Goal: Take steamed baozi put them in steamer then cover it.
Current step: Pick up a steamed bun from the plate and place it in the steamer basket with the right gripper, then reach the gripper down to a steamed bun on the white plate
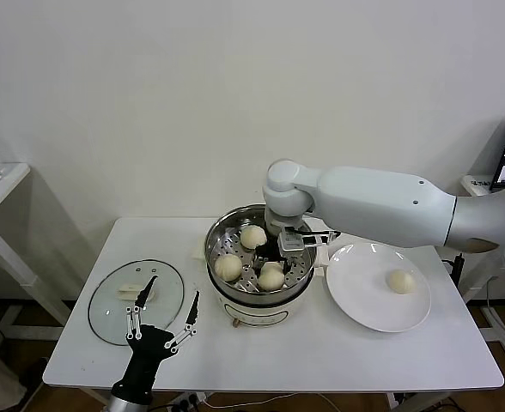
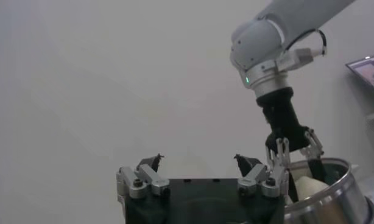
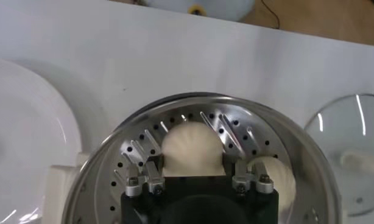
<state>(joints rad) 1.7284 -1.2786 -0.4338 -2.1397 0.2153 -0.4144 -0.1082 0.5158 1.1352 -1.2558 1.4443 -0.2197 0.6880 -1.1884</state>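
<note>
The steamed baozi are small, round, cream-white buns with pleated tops. Three sit on the perforated tray inside the steamer, a shiny round steel pot on a white base at the middle of the worktop: one at the back, one at the left, and one at the front right. A fourth bun lies on the white plate just right of the steamer.

The right hand reaches down into the pot, its fingers wide apart and pressed on either side of the front-right bun, gripping it on the tray.

The left hand hangs over the worktop's front left edge, fingers spread wide and holding nothing, just beside the glass lid, well apart from the buns.
</note>
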